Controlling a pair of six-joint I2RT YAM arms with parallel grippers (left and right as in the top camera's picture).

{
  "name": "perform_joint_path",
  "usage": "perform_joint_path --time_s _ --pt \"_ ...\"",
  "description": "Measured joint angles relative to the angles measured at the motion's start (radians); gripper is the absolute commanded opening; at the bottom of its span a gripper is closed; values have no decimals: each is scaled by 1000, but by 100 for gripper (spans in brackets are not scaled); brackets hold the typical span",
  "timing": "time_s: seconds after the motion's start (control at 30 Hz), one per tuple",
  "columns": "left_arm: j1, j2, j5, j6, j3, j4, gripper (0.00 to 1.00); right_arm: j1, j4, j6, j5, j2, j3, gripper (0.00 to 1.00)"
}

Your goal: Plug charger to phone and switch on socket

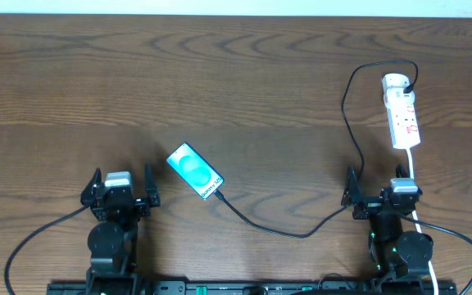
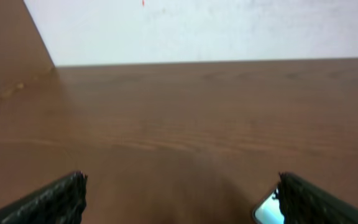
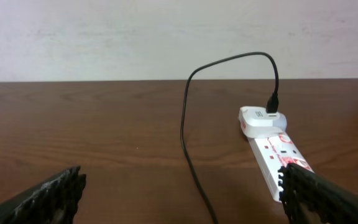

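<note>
The slim, black-edged phone [image 1: 195, 170] lies diagonally, its turquoise screen up.

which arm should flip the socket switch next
Right. The socket lies just ahead of the right tool and shows in its wrist view. The left tool sits far off by the phone, where the charger already seems plugged in.

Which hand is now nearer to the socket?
Right. The right hand is open just short of the socket's near end. The left hand is far off to the left, with the phone lying between it and the socket.
</note>
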Motion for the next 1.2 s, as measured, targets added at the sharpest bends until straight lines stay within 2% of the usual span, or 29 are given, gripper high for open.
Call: perform_joint_path --time_s 0.13,1.2 --pt "-1 -74 4 12 4 -8 98 0 -1 0 0 -1 0 99" --pt "-1 -76 23 12 5 -11 98 -3 -1 0 0 -1 0 99"
